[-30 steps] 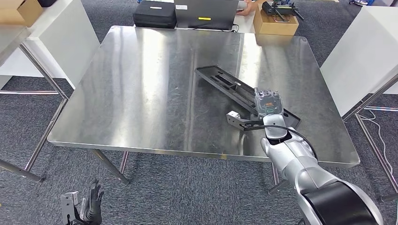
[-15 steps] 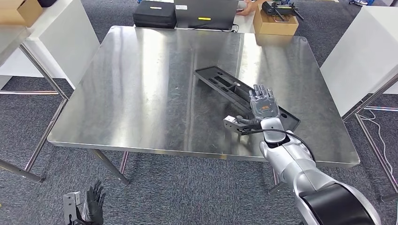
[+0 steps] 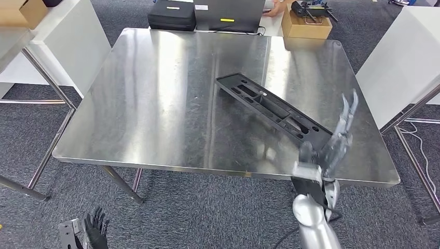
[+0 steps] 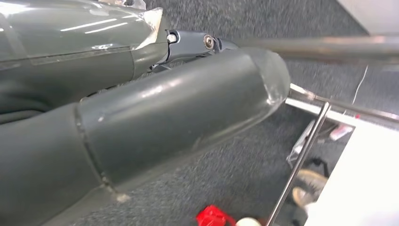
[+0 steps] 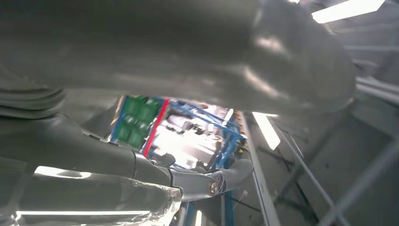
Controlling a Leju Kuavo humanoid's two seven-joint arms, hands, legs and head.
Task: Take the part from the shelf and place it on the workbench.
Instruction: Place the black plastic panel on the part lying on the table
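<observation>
The part (image 3: 272,108), a long black moulded plastic piece with slots, lies flat and diagonal on the steel workbench (image 3: 155,93), right of centre. My right hand (image 3: 332,148) is raised over the bench's front right edge, just past the part's near end, with fingers spread and holding nothing. In the right wrist view its fingers (image 5: 188,176) are stretched out with nothing between them. My left hand (image 3: 95,231) hangs low by the floor at the bench's front left, its fingers loose and holding nothing.
Behind the bench's far edge are a cardboard box (image 3: 306,26), a black case (image 3: 171,15) and a dark screen (image 3: 228,13). White cabinets stand at the right (image 3: 399,57) and left (image 3: 57,41). Grey carpet surrounds the bench.
My right hand has let go of the part's near end, pulled back to the front edge and risen with fingers spread. The part now lies flat on the bench.
</observation>
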